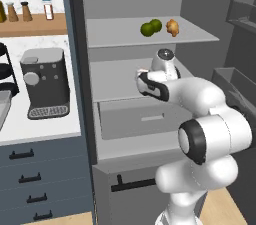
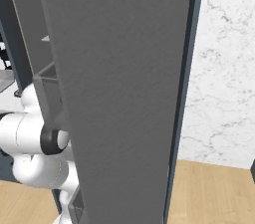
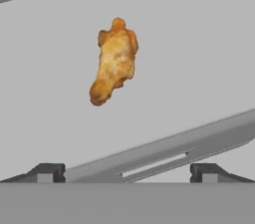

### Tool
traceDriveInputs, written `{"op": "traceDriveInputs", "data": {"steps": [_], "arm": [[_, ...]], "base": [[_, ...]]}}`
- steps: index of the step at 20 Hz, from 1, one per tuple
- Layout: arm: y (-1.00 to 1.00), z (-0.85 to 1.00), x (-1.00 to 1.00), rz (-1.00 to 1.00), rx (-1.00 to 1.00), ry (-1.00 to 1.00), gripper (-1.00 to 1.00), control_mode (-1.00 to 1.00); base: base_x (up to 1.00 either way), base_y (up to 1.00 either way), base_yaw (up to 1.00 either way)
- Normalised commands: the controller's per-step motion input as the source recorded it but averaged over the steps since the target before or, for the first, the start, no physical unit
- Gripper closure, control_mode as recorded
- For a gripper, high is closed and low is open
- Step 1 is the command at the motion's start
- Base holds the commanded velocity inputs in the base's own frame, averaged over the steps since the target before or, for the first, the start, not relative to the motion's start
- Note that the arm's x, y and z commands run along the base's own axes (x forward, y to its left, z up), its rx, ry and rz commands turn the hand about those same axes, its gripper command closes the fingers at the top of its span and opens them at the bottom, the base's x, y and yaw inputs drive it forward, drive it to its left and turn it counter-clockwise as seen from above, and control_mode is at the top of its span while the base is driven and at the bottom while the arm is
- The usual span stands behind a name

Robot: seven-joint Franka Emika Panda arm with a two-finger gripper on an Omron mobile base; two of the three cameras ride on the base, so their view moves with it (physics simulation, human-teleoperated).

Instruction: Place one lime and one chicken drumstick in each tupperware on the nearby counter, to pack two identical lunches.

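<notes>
Fingertips point(image 3: 50, 172) of the gripper point(image 3: 127, 173) stand spread and empty over a grey shelf point(image 3: 199, 54) where one drumstick point(image 3: 113, 61) lies well ahead, so a rushed closing could nudge the lumpy piece away or scrape the shelf edge.

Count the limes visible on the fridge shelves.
2. Both limes sit touching on the upper fridge shelf, one in front-left, the other behind-right, left of a chicken drumstick. The arm may hide things on the shelf below.
</notes>
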Motion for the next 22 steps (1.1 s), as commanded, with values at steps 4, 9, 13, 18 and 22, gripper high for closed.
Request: {"op": "traceDriveInputs", "data": {"steps": [4, 9, 13, 18, 22], "arm": [[0.0, -0.11, 0.39, -0.05, 0.0, 0.03, -1.0, -1.0], [0.0, -0.12, 0.31, -0.04, 0.0, 0.06, -1.0, -1.0], [0.0, -0.13, 0.31, -0.04, 0.0, 0.06, -1.0, -1.0], [0.0, -0.2, 0.33, -0.04, 0.0, 0.06, -1.0, -1.0], [0.0, -0.29, 0.3, -0.04, 0.0, 0.02, -1.0, -1.0]], "base": [[0.0, 0.0, 0.0], [0.0, 0.0, 0.0], [0.0, 0.0, 0.0], [0.0, 0.0, 0.0], [0.0, 0.0, 0.0]]}}
